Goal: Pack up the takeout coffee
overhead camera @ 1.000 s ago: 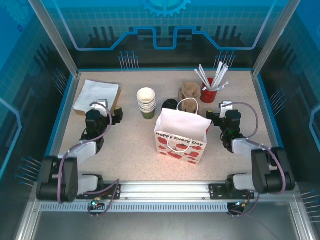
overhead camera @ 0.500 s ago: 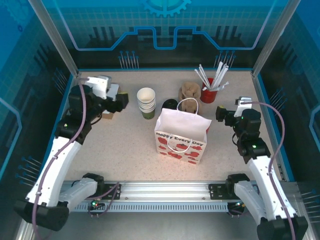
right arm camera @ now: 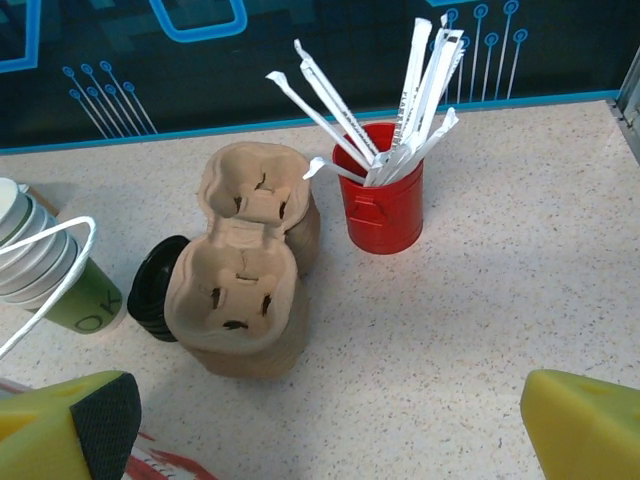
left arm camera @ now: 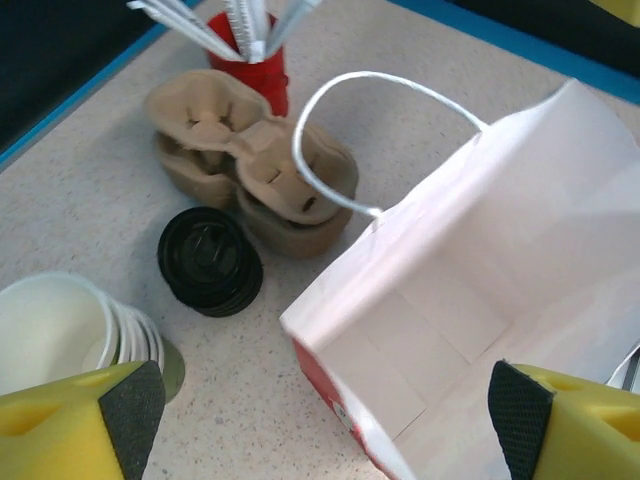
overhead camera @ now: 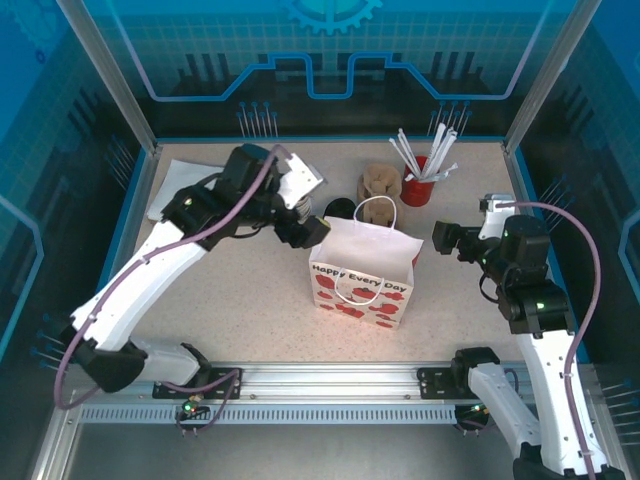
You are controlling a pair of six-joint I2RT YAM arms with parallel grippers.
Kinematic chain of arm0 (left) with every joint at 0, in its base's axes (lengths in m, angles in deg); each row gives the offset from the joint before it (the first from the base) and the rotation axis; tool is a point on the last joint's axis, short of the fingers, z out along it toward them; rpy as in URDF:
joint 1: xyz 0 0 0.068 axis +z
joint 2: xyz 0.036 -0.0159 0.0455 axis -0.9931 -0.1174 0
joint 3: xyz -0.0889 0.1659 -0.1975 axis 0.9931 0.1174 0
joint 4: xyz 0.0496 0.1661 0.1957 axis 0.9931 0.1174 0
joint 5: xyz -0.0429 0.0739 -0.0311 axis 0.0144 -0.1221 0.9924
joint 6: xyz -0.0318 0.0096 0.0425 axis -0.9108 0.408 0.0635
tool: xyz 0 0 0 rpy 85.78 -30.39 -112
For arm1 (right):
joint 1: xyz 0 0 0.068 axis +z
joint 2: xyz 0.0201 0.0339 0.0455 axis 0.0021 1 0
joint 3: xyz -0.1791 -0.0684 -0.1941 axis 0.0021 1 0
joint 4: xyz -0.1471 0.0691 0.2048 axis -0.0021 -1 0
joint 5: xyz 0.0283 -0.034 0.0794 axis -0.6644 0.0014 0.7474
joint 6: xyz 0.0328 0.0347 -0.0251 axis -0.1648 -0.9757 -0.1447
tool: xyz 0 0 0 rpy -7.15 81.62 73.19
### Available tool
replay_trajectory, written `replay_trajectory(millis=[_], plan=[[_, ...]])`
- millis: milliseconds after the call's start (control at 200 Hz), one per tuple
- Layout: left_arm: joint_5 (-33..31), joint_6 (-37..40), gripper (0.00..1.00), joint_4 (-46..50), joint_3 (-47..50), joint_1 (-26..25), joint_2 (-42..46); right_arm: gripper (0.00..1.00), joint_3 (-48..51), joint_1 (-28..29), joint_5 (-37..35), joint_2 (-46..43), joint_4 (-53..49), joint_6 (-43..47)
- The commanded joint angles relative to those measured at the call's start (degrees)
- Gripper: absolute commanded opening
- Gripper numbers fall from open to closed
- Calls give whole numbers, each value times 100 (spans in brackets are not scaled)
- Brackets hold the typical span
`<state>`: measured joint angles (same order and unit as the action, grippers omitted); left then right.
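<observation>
The takeout coffee is out of view. A stack of lidless green cups with white rims (left arm camera: 50, 330) stands beside a pile of black lids (left arm camera: 210, 260). The white paper bag with red hearts (overhead camera: 362, 270) stands open mid-table. My left gripper (overhead camera: 305, 228) hangs open over the bag's left rim and the table beside it, with nothing between its yellow fingers (left arm camera: 120, 415). My right gripper (overhead camera: 445, 238) is open to the right of the bag, above bare table in front of the cardboard carriers (right arm camera: 250, 270).
A red cup of white straws (overhead camera: 418, 185) stands at the back right, behind the carriers (overhead camera: 378, 183). Flat white paper (overhead camera: 160, 200) lies at the far left, partly under the left arm. The bag's looped handle (left arm camera: 330, 130) rises over its far side.
My left arm has swung from the far left across the cup stack to the bag's left rim, its jaws narrowing slightly. My right arm has risen and drifted a little right.
</observation>
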<state>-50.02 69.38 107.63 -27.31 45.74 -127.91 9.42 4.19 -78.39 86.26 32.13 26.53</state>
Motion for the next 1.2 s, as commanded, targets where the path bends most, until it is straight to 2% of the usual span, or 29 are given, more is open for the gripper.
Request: replay_trajectory(millis=[0, 205, 415, 685, 926, 1196], plan=[[163, 777, 88, 652, -721, -215, -541, 100, -186, -30, 203, -50, -299, -111], [169, 1389, 88, 1209, -1753, -431, -1552, 100, -164, -13, 168, -136, -312, -123], [145, 1695, 88, 1509, -2560, -518, -2336, 100, -125, -14, 122, -193, -344, -96], [244, 1946, 83, 1854, -3087, -592, -2973, 100, -85, -12, 64, -211, -347, -52], [295, 2046, 69, 2162, -3296, -616, -3257, 100, -42, -12, 27, -220, -343, -44], [245, 2149, 38, 2325, -3296, -625, -3293, 100, 9, -5, 6, -235, -305, -83]])
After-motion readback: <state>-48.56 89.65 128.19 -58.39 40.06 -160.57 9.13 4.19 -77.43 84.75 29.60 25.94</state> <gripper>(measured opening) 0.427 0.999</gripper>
